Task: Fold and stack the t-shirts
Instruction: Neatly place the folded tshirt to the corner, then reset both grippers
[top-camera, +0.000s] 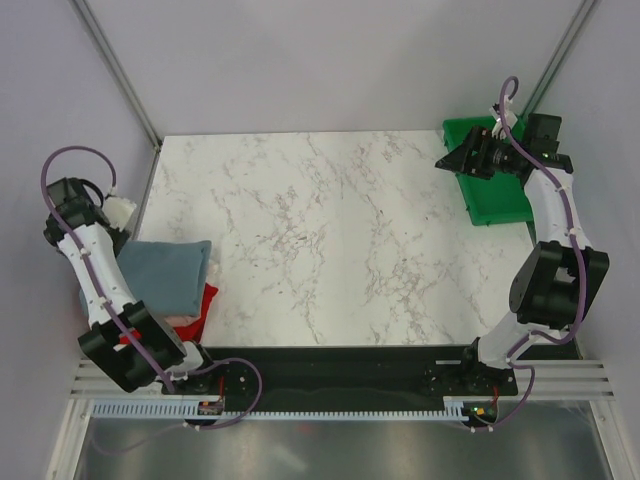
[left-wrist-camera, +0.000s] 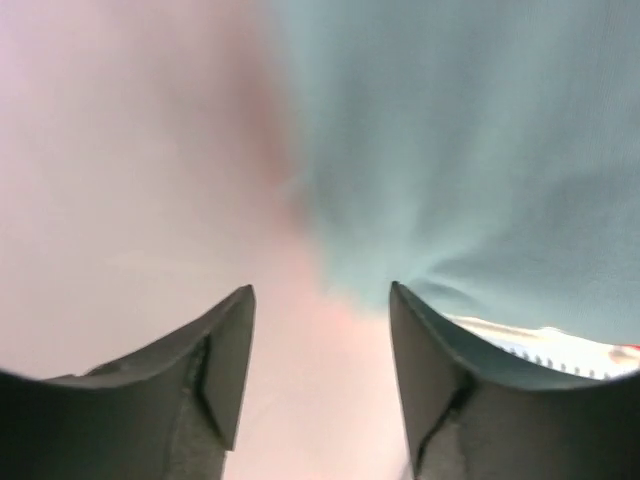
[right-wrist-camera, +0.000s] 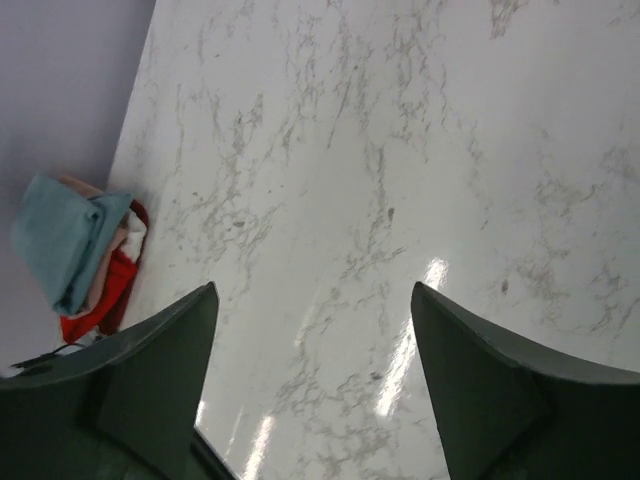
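T-shirts stacked, blue-grey topmost | left claw released, close to them | right claw released | green tray: top view only

The marble table lies open across its whole middle, from near edge to far. At the near left the stack of t-shirts blocks the way, the left arm bent over it. At the far right the green tray sits under the right arm, with walls close beside each.
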